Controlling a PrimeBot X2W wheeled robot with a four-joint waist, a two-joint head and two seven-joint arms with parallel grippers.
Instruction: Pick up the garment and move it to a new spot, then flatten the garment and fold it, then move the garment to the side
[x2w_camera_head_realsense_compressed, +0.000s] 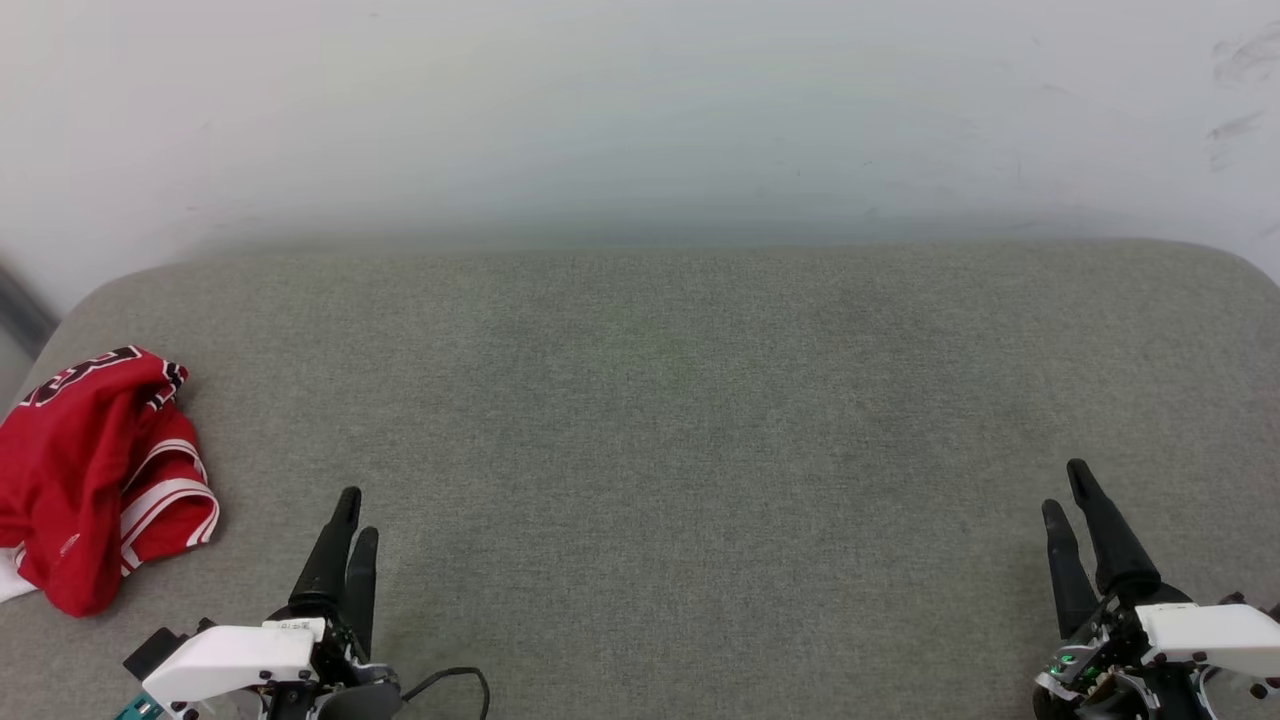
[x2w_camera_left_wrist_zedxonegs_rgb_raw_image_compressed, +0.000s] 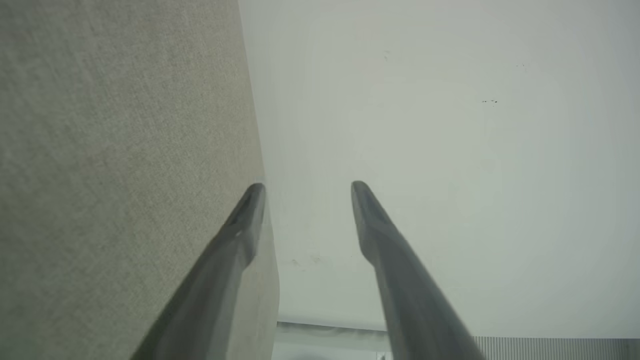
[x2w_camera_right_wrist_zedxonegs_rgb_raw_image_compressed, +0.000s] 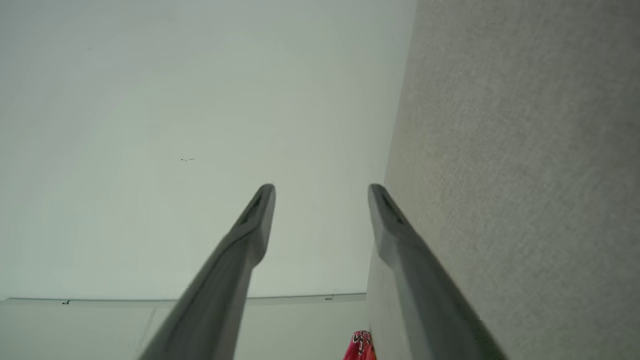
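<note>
- The left gripper (x2w_camera_head_realsense_compressed: 358, 515) has its two dark fingers apart, with nothing between them. The gap is plain in the left wrist view (x2w_camera_left_wrist_zedxonegs_rgb_raw_image_compressed: 307, 186), while the head view sees them nearly edge-on.
- The right gripper (x2w_camera_head_realsense_compressed: 1062, 485) is likewise spread and empty, as the right wrist view (x2w_camera_right_wrist_zedxonegs_rgb_raw_image_compressed: 321, 187) shows.
- Both grippers hover low over the grey cushion (x2w_camera_head_realsense_compressed: 700, 420), tips pointing to 12 o'clock in the head view.
- The garment (x2w_camera_head_realsense_compressed: 100, 470) lies crumpled on the cushion at about 9 o'clock from the left fingertips. It is near them but not touching, and the picture's left edge cuts part of it off.
- The heap's longer run is roughly 12 to 6 o'clock, with red-and-white striped trim on its 3 o'clock side.
- The left arm is much the nearer. The right gripper is well apart, across the whole cushion, and sees only a red scrap (x2w_camera_right_wrist_zedxonegs_rgb_raw_image_compressed: 360, 346) at 6 o'clock in its own view.
- My judgement is that the pick falls to the left arm, swinging toward 9 o'clock.
- Black white-edged lettering sits on the top fold, but it is creased and I cannot read it whole. A small mark low on the red cloth is too small to tell.
</note>
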